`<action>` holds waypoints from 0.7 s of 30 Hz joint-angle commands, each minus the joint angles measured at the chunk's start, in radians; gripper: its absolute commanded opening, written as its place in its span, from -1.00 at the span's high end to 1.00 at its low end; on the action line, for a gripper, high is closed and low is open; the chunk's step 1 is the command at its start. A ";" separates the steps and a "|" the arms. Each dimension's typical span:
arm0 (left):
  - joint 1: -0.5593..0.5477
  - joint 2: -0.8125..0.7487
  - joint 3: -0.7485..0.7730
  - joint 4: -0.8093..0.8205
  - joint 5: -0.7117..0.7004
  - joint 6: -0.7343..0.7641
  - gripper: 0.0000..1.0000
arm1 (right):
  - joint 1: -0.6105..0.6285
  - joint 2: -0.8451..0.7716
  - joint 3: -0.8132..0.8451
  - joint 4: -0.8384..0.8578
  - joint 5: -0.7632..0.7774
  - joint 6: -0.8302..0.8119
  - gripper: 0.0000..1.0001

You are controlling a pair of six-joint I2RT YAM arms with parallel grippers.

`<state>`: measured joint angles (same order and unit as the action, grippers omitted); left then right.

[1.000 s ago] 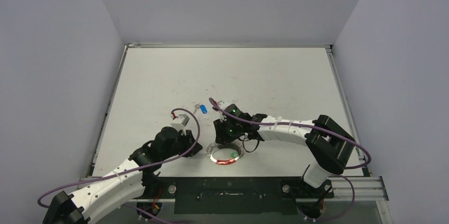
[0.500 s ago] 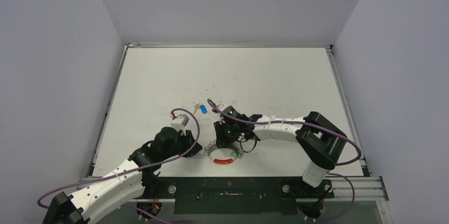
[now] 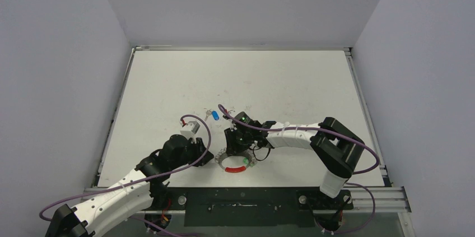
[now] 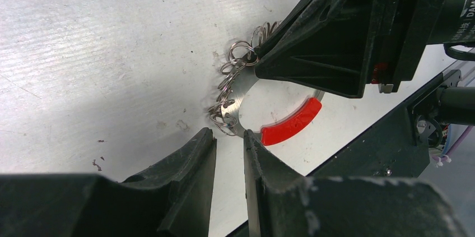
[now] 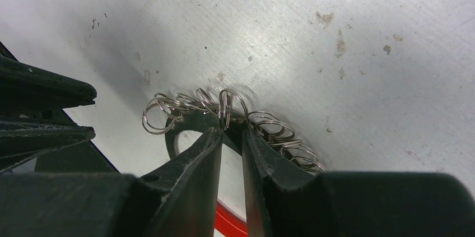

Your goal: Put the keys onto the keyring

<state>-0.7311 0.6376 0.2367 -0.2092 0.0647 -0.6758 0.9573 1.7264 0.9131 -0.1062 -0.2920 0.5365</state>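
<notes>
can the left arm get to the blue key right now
Probably, though not at once. The blue key lies on bare table just beyond the left fingers with nothing over it, but those fingers are down at the keyring, and the right fingers crowd the same spot.

Left arm point(image 3: 120, 192) lies low, stretched from its base toward the middle. Left hand point(image 4: 229, 139) sits low over the tabletop point(image 3: 280, 80) near the front edge, fingers almost together with a thin slit between. Right arm point(image 3: 297, 133): elbow raised on the right, forearm running left, wrist pitched down. Right hand point(image 5: 231, 132) points down at the tabletop, same thin slit. The hands face each other, tips close but apart. Can't tell if either is pinching anything.
</notes>
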 commanded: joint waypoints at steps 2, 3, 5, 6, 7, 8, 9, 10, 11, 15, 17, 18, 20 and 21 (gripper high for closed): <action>0.003 -0.009 0.032 0.011 0.005 0.002 0.53 | 0.001 -0.005 0.043 0.050 -0.011 0.008 0.56; 0.003 -0.008 0.032 0.011 0.007 0.001 0.53 | 0.001 -0.001 0.045 0.052 -0.010 0.008 0.55; 0.003 -0.008 0.032 0.011 0.008 -0.001 0.53 | 0.002 0.005 0.049 0.053 -0.009 0.010 0.53; 0.003 -0.007 0.031 0.011 0.009 -0.001 0.53 | 0.001 0.009 0.050 0.054 -0.009 0.011 0.52; 0.002 -0.008 0.030 0.011 0.010 -0.001 0.53 | 0.002 0.012 0.054 0.054 -0.009 0.011 0.50; 0.003 -0.009 0.030 0.011 0.010 -0.001 0.53 | 0.002 0.014 0.056 0.054 -0.009 0.011 0.49; 0.003 -0.008 0.030 0.011 0.011 -0.002 0.53 | 0.002 0.017 0.057 0.055 -0.009 0.011 0.48; 0.003 -0.008 0.030 0.011 0.011 -0.002 0.53 | 0.001 0.019 0.058 0.055 -0.007 0.011 0.48; 0.004 -0.007 0.030 0.011 0.011 -0.002 0.53 | 0.001 0.022 0.059 0.055 -0.005 0.012 0.48; 0.004 -0.009 0.030 0.011 0.013 -0.004 0.53 | 0.002 0.034 0.071 0.052 0.006 0.011 0.55; 0.003 -0.010 0.030 0.011 0.015 -0.004 0.53 | 0.003 0.042 0.076 0.046 0.010 0.007 0.71; 0.002 -0.010 0.030 0.011 0.015 -0.004 0.53 | 0.003 0.042 0.078 0.044 0.013 0.005 0.78; 0.004 -0.010 0.032 0.009 0.015 -0.002 0.53 | 0.005 0.038 0.080 0.040 0.014 -0.007 0.90; 0.003 -0.011 0.033 0.007 0.014 -0.001 0.53 | 0.007 0.031 0.082 0.036 0.014 -0.022 0.96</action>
<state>-0.7311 0.6376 0.2367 -0.2092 0.0669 -0.6765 0.9573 1.7653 0.9539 -0.0978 -0.2951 0.5369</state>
